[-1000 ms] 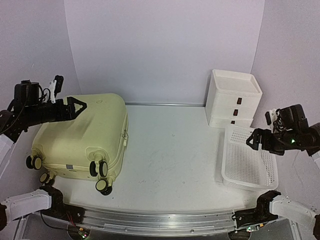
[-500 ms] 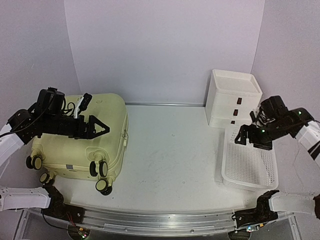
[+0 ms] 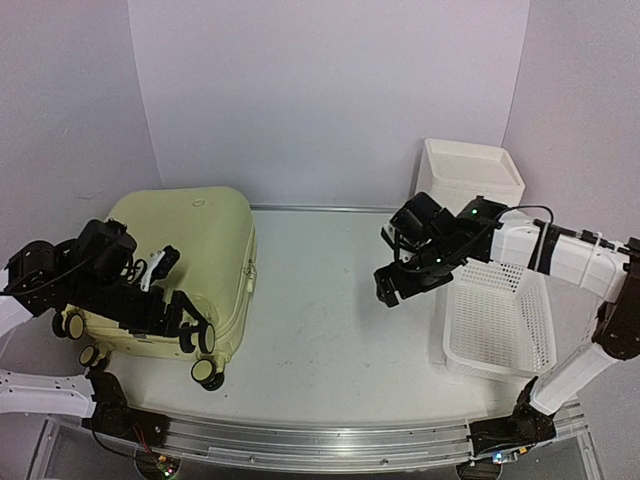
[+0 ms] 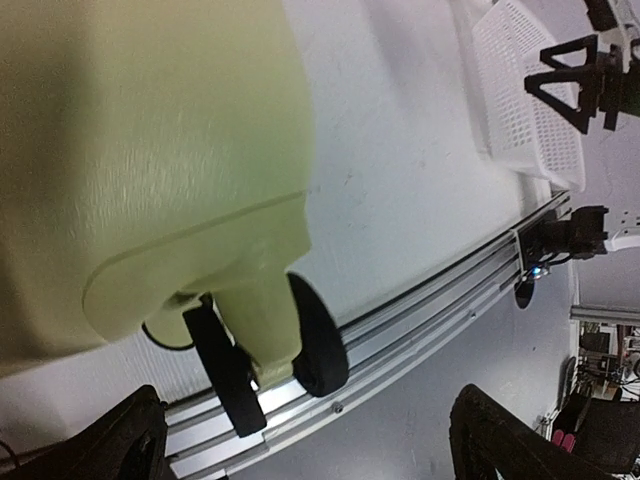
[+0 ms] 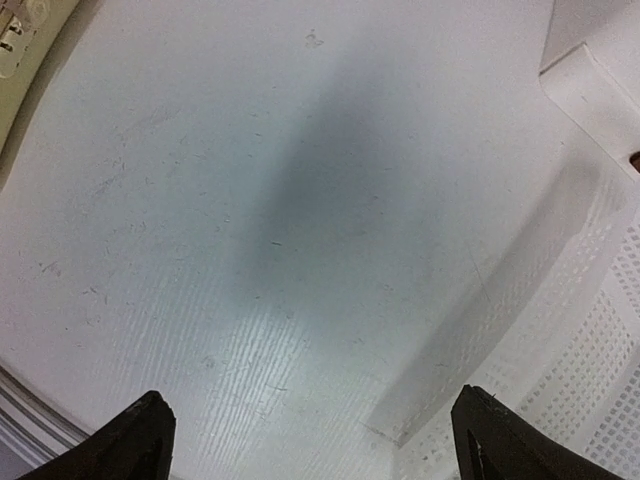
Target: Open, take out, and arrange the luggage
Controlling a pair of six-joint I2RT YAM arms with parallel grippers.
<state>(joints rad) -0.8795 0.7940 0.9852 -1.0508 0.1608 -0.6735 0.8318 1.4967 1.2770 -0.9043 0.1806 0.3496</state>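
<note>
The luggage (image 3: 190, 245) is a pale yellow-green hard-shell suitcase lying flat and closed at the table's left, with its caster wheels (image 3: 207, 372) toward the near edge. My left gripper (image 3: 190, 318) hovers open over the suitcase's near wheel end. In the left wrist view the shell (image 4: 150, 150) and a black twin wheel (image 4: 315, 335) take up the left part of the frame, and the left gripper (image 4: 310, 445) holds nothing. My right gripper (image 3: 392, 268) hangs open over bare table, between the suitcase and the basket. In its own view the right gripper (image 5: 315, 435) is spread wide and empty, and a suitcase corner (image 5: 25, 40) shows at top left.
A white mesh basket (image 3: 500, 330) sits at the right, just right of my right gripper, and its rim (image 5: 500, 300) shows in the right wrist view. A white drawer box (image 3: 470, 175) stands behind it. A metal rail (image 3: 320, 440) runs along the near table edge.
My left gripper has dropped from over the suitcase's far top toward its near wheel end. My right arm has swung left from above the basket to over the table's middle.
</note>
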